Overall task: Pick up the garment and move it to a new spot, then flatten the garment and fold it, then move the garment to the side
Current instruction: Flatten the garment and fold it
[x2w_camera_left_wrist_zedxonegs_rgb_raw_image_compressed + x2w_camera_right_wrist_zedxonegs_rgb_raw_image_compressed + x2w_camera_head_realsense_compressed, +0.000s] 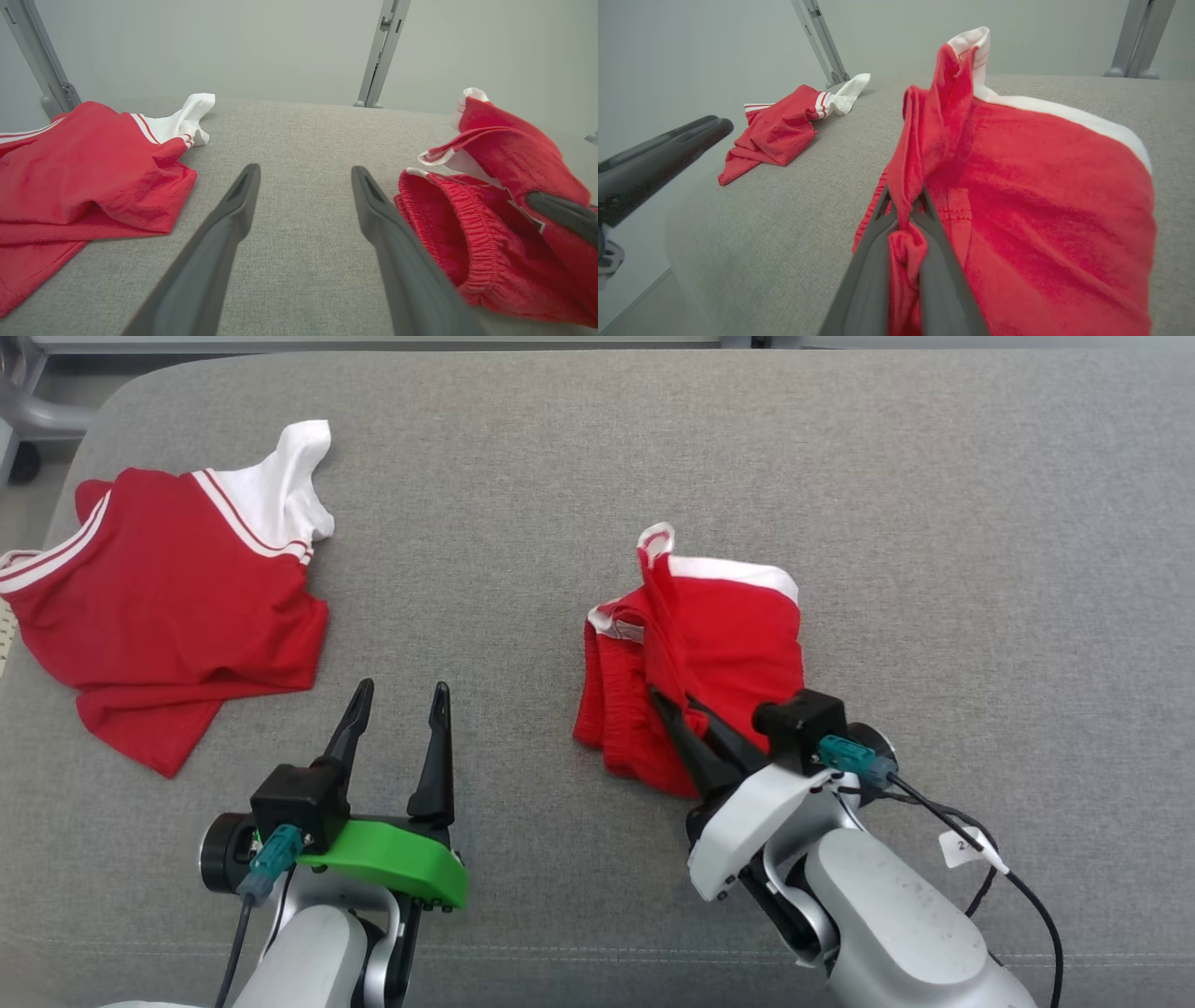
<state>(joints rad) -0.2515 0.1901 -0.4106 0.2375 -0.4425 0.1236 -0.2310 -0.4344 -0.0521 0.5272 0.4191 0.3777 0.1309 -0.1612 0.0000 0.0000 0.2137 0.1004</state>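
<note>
The garment [728,625] is a pair of red shorts with white trim, crumpled right of centre on the grey cushion [560,476]. My right gripper [674,702] is shut on a pinched fold at the near edge of the garment, and the cloth rises in a ridge from the fingers. In the right wrist view the gripper [904,196] has a bunch of red fabric of the garment [1041,186] squeezed between its fingers. My left gripper [402,687] stands open above bare cushion, left of the garment. In its own view the left gripper [306,170] holds nothing, with the garment [490,233] to the right.
A red shirt with white striped sleeves [177,607] lies spread at the cushion's far left [84,158] [780,126]. Grey metal posts [383,51] stand behind the cushion's far edge. Bare cushion lies between the two red pieces and to the right of the shorts.
</note>
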